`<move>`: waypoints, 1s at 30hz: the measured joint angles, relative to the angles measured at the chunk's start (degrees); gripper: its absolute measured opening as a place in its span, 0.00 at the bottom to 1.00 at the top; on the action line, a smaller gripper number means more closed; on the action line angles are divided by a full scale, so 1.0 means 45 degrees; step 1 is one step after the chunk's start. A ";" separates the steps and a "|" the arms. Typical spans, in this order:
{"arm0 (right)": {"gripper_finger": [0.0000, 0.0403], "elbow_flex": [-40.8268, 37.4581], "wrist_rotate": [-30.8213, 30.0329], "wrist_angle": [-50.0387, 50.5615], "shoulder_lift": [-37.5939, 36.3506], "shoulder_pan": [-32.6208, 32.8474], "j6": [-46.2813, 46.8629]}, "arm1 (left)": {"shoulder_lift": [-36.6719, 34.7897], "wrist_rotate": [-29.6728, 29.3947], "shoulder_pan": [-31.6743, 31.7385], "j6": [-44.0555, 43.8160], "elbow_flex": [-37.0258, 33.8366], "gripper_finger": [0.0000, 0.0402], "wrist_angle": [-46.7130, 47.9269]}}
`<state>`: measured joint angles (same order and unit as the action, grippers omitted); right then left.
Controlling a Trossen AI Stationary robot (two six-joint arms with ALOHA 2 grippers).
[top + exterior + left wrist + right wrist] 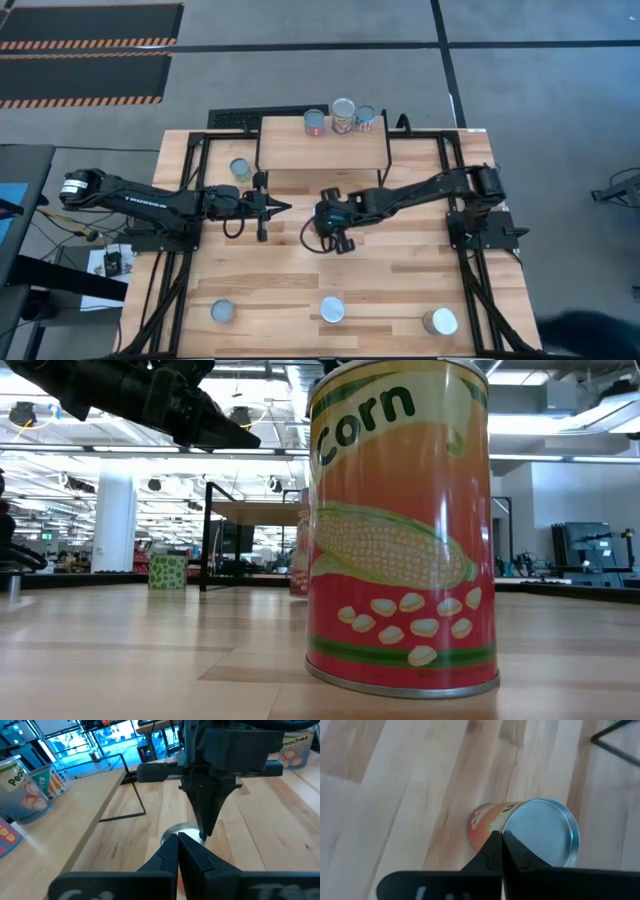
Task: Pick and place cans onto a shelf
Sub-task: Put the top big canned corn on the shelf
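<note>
high view: table (400, 270) seen from straight above, whole top and both arms covered.
low view: set at tabletop level, corn can (400, 530) very close.
wrist views: right aimed down, left nearly level, both past shut fingers; corn can (530, 832) shared with low view.

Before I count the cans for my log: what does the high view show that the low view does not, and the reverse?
Only the high view shows three cans on the shelf, three cans along the near table edge, and both shut grippers, left gripper and right gripper, over mid-table. Only the low view shows the corn can label and the room behind. Both show the shelf and wooden table.
</note>
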<state>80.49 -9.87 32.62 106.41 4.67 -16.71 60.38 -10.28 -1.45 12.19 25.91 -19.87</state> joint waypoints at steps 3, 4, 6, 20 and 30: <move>0.04 0.0042 0.0029 -0.0541 0.0278 -0.0061 0.0010 | 0.0000 0.0000 0.0000 -0.0092 0.0000 0.00 0.0020; 0.06 0.0030 0.0029 -0.0545 0.0305 -0.0073 0.0023 | 0.0000 0.0005 0.0000 -0.0130 0.0000 0.00 -0.0004; 0.11 0.0022 -0.0063 -0.0413 0.0227 -0.0064 0.0026 | 0.0000 0.0037 0.0000 -0.0160 0.0000 0.00 0.0054; 0.17 -0.1263 -0.0943 -0.0488 -0.2835 0.1159 0.0886 | 0.0175 0.0360 -0.0174 -0.0214 0.0015 0.00 0.0230; 0.05 -0.6310 -0.2340 -0.4584 -0.5806 0.2494 0.3197 | 0.2607 0.0470 -0.0724 -0.1679 0.1814 0.00 0.0783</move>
<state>52.09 -20.40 11.99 80.29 15.89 -2.32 72.11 -8.17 -4.71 4.63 34.07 -16.35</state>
